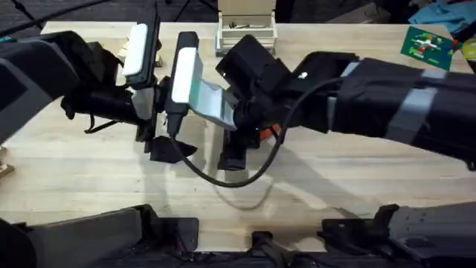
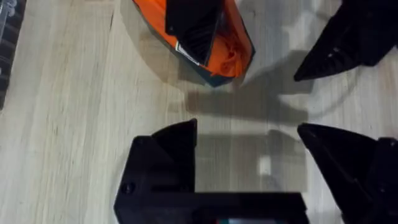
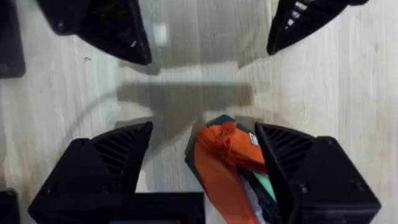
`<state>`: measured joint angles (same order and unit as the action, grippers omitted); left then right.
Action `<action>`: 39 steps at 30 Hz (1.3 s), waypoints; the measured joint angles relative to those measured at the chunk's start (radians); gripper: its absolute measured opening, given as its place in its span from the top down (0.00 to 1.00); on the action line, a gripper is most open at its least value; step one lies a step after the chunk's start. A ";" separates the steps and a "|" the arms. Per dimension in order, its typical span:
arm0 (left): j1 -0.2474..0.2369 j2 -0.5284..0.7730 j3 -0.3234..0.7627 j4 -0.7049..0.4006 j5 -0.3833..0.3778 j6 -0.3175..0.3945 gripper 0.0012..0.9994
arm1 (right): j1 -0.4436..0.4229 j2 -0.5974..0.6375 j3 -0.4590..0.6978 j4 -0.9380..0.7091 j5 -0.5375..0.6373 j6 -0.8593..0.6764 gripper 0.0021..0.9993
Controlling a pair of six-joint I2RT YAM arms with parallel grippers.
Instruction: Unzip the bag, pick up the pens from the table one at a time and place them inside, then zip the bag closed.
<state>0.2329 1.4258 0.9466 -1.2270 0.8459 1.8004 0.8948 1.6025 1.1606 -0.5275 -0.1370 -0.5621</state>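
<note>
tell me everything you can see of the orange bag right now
The bag is a soft, bright orange fabric pouch with a dark edge. It lies on the wooden table, its bunched end between the open fingers of the right gripper. Something green shows at its side. Its zipper cannot be made out.

The bag point(image 3: 227, 162), a bright orange fabric pouch with a dark base edge, lies on the light wooden table point(image 3: 367, 93). Its crumpled end is bunched together, with something green point(image 3: 266, 185) just visible at the bag's side.
</note>
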 joint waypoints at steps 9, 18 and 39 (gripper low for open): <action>0.000 0.000 0.000 0.000 0.000 0.000 0.01 | 0.000 0.037 0.000 0.020 0.057 -0.001 0.05; 0.000 0.000 0.000 0.000 0.000 0.000 0.01 | -0.026 0.039 0.000 0.022 0.088 -0.008 0.27; 0.000 0.000 0.000 0.001 0.000 0.000 0.01 | -0.035 0.069 0.002 0.024 0.087 -0.009 0.89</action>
<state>0.2329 1.4258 0.9466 -1.2263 0.8459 1.8004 0.8593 1.6711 1.1622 -0.5038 -0.0498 -0.5715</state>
